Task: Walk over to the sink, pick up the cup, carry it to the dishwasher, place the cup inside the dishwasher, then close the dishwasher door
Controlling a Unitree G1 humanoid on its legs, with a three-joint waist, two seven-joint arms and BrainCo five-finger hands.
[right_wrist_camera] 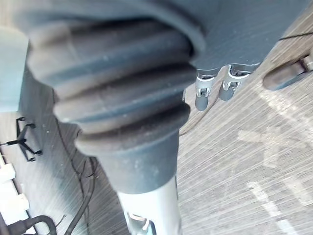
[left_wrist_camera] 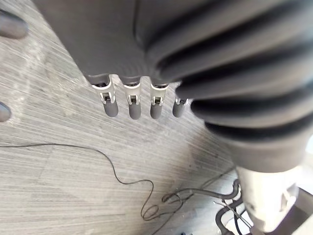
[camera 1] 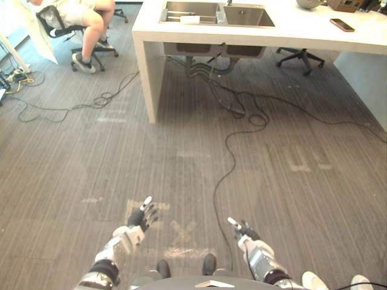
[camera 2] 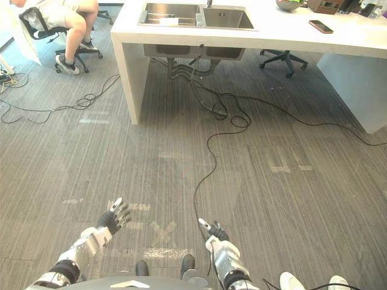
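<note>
A steel double sink (camera 1: 217, 13) is set in a white counter (camera 1: 290, 33) at the far end of the floor, a good way ahead of me. In its left basin lies a small white thing (camera 1: 189, 19); what it is I cannot tell. My left hand (camera 1: 142, 216) hangs low at the lower left, fingers (left_wrist_camera: 132, 105) straight and holding nothing. My right hand (camera 1: 245, 231) hangs at the lower right, its fingers (right_wrist_camera: 203, 95) also straight and empty. Both hands are over bare carpet, far from the sink.
Black cables (camera 1: 236, 103) trail from under the sink across the carpet toward me. A person (camera 1: 84, 18) sits on an office chair at the far left. A phone (camera 1: 342, 25) lies on the counter. Another chair (camera 1: 300, 57) stands behind it. White shoes (camera 2: 292, 281) show at the lower right.
</note>
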